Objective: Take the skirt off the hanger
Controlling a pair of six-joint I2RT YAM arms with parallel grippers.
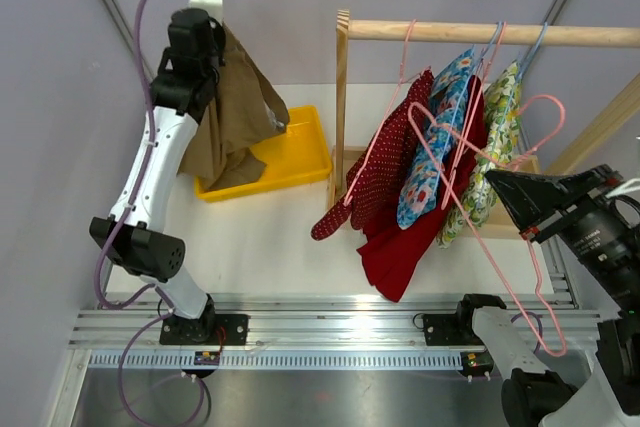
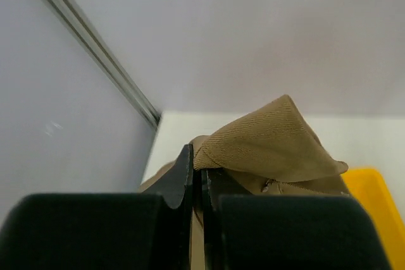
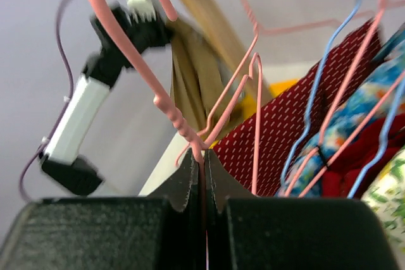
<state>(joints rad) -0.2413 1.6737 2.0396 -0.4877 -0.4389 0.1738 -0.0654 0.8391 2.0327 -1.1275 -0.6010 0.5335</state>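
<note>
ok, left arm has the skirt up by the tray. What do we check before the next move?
1. left fingers shut on skirt: ok.
2. right fingers shut on hanger: ok.
3. hanger bare, skirt off it: ok.
4. skirt hanging over tray: cannot tell, the top view overlaps only its left end.
5. hanger free of rack clothes: cannot tell, they overlap in the top view.
</note>
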